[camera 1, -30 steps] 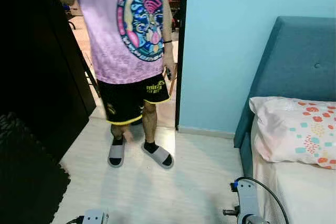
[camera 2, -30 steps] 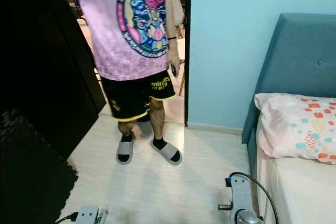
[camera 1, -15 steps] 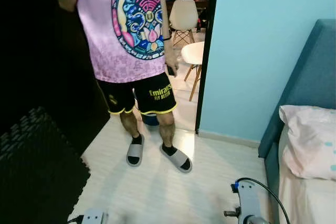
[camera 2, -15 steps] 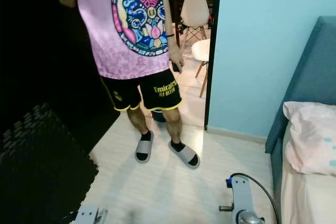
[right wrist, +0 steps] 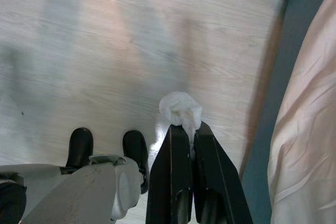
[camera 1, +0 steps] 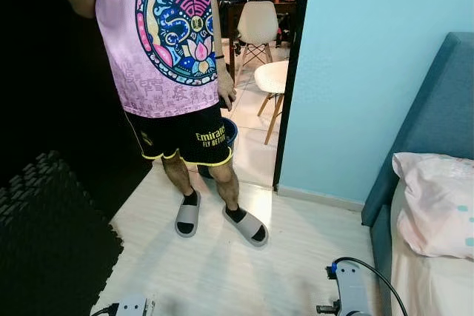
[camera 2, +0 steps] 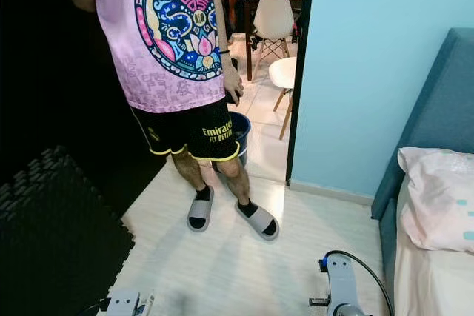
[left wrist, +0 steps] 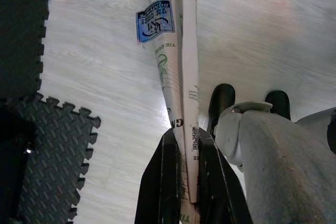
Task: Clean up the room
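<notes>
My left gripper is shut on a long white plastic-wrapped roll with green print and a blue label, which hangs over the pale wood floor. A crumpled white tissue is pinched in my right gripper, which is shut. Both wrists sit low at the bottom of the eye views, the left arm and the right arm.
A person in a pink shirt, black shorts and grey slides stands in the doorway ahead. A blue bucket sits behind their legs. The bed with its pillow and teal headboard is at right. Black foam mat at left.
The camera has turned left, so the bed slid right and the doorway with white chairs came into view. The person shifted slightly left. Both grippers keep their holds.
</notes>
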Tool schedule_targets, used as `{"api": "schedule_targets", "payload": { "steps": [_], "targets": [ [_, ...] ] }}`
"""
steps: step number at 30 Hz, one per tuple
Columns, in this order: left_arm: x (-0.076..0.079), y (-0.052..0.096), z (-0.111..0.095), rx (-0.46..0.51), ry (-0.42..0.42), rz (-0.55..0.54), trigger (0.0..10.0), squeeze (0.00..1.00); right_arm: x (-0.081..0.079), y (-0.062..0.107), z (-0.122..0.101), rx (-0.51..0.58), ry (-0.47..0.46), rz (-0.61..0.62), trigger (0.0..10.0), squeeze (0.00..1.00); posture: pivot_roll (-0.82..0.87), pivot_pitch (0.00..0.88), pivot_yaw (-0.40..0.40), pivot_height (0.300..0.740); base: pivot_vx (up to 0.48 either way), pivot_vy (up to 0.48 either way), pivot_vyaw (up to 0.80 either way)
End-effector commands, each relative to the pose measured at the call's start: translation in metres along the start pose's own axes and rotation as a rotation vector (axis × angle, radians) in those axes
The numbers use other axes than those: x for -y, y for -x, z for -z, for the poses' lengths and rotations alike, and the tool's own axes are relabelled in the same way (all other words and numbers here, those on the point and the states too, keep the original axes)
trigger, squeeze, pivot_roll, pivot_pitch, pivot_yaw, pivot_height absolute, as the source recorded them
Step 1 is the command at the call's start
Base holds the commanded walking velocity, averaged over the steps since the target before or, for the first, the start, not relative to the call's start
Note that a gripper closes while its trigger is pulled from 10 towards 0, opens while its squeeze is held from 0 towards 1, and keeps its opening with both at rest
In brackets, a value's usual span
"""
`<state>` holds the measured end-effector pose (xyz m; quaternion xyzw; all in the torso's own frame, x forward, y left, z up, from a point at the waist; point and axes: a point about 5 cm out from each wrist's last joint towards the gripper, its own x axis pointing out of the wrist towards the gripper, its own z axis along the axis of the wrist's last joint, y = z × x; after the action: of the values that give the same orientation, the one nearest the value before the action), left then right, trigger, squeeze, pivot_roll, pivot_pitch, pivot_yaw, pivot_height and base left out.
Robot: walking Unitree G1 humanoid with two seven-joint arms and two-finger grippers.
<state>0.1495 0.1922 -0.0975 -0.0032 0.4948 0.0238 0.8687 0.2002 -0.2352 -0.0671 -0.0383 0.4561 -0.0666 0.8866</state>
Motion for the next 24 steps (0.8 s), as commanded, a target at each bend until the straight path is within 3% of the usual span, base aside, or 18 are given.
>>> {"api": "schedule_targets", "payload": {
  "steps": [1,16,18,20,21,24],
  "targets": [
    [-0.004,0.001,0.005,-0.021,0.010,-0.009,10.0,0.00,-0.004,0.000,0.003,-0.013,0.003,-0.006,10.0,0.00,-0.11,0.000,0.013,0.740,0.000,0.000,0.00],
    [-0.006,0.001,0.006,-0.025,0.007,-0.013,10.0,0.00,-0.003,-0.001,-0.005,0.016,-0.015,-0.006,10.0,0.00,-0.10,0.000,0.014,0.740,0.000,0.000,0.00],
    [-0.006,0.001,0.005,-0.018,0.019,-0.012,10.0,0.00,0.001,-0.002,-0.033,0.134,-0.094,-0.020,10.0,0.00,-0.11,0.001,0.018,0.740,0.000,0.000,0.00],
    [-0.006,0.001,0.005,-0.018,0.018,-0.008,10.0,0.00,0.001,0.000,-0.066,0.274,-0.180,-0.113,10.0,0.00,-0.12,0.007,0.026,0.740,0.000,0.000,0.00],
    [-0.006,0.001,0.005,-0.018,0.018,-0.008,10.0,0.00,0.001,0.000,-0.066,0.274,-0.180,-0.113,10.0,0.00,-0.12,0.007,0.026,0.740,0.000,0.000,0.00],
    [-0.008,0.002,0.005,-0.022,0.007,-0.002,10.0,0.00,-0.004,0.012,-0.114,0.491,-0.254,-0.389,10.0,0.00,-0.13,0.026,0.045,0.740,0.000,0.000,0.00]
  ]
}}
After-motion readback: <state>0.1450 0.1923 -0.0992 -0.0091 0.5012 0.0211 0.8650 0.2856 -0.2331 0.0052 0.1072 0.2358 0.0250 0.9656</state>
